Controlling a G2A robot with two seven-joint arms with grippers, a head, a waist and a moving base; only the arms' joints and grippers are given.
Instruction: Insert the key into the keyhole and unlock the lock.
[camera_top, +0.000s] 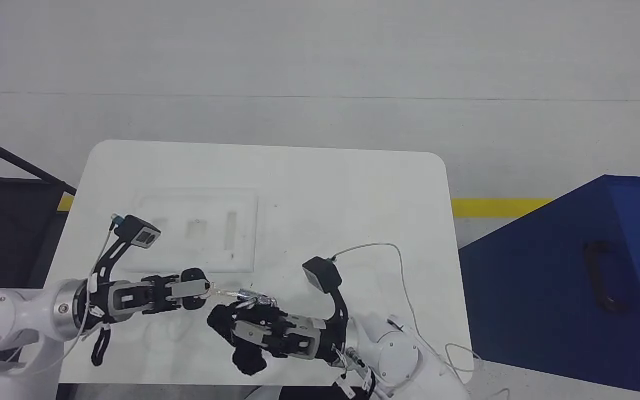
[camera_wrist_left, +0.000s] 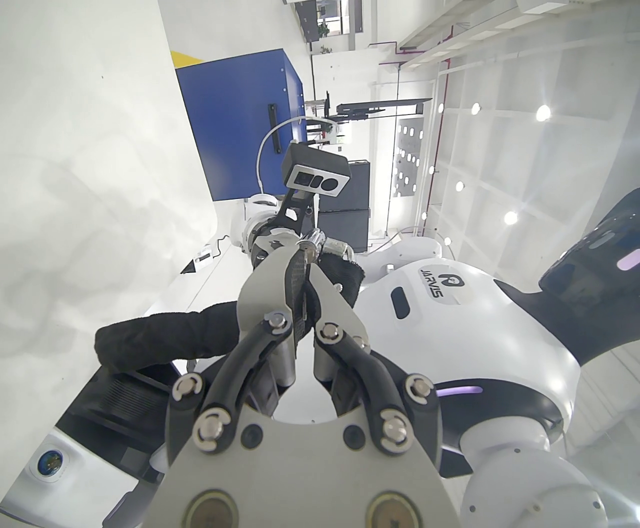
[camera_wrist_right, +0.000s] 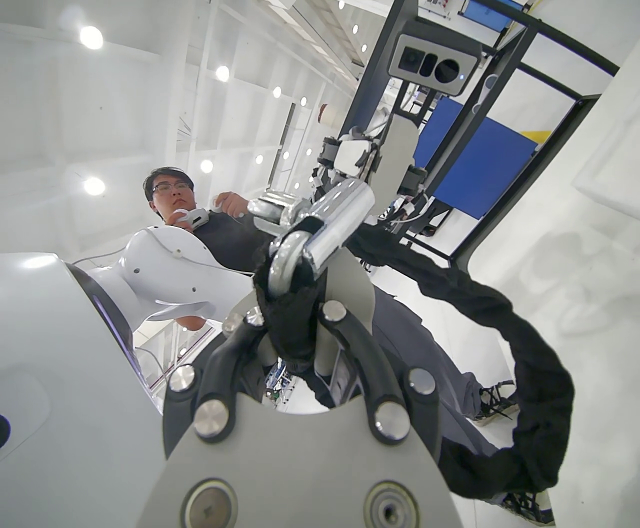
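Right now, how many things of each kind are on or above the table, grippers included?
grippers: 2 (left gripper, right gripper)
key: 1
lock: 1
tray: 1
total: 5

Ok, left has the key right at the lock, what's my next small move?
Probably ease the left gripper slightly forward along the key, no twist yet: its tip meets the end of the lock, which the right gripper holds by its sleeved chain, but I cannot tell that it is seated.
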